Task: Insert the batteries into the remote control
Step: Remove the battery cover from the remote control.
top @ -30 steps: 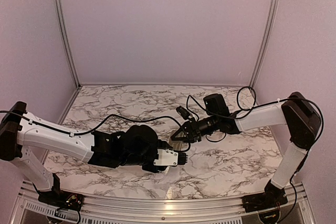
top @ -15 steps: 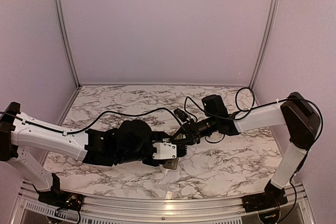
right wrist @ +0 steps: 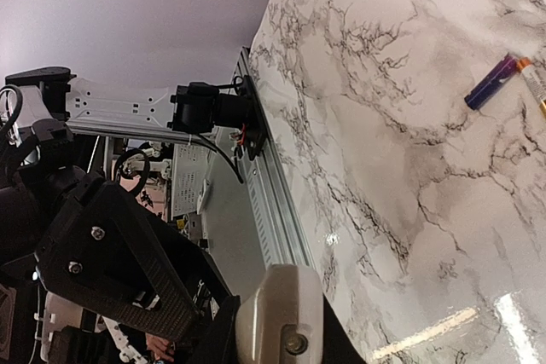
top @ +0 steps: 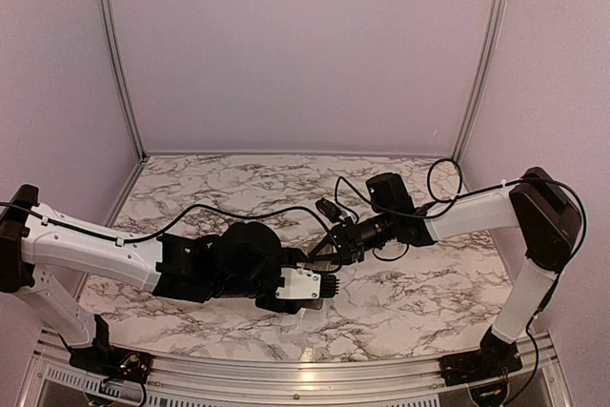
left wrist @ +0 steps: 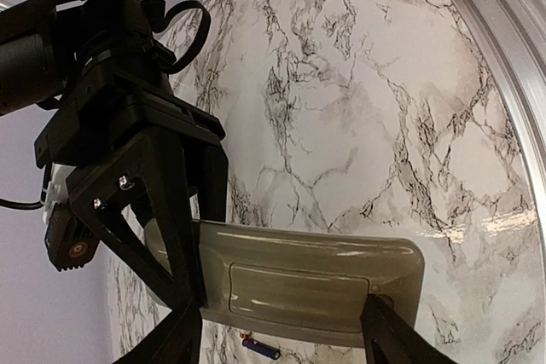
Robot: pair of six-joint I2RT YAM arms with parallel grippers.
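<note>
The remote control [left wrist: 316,274], grey-tan back facing up with a rectangular panel outlined on it, sits between the two arms over the near middle of the marble table [left wrist: 409,125]. The right gripper [left wrist: 192,245] is clamped on one end of it, one black finger across the back and the other at the far edge. The left gripper [left wrist: 286,336] hangs over the handset's near edge with its jaws spread apart, gripping nothing. Two batteries [right wrist: 493,81], one purple and one pale with an orange tip, lie side by side on the marble just beside the remote.
</note>
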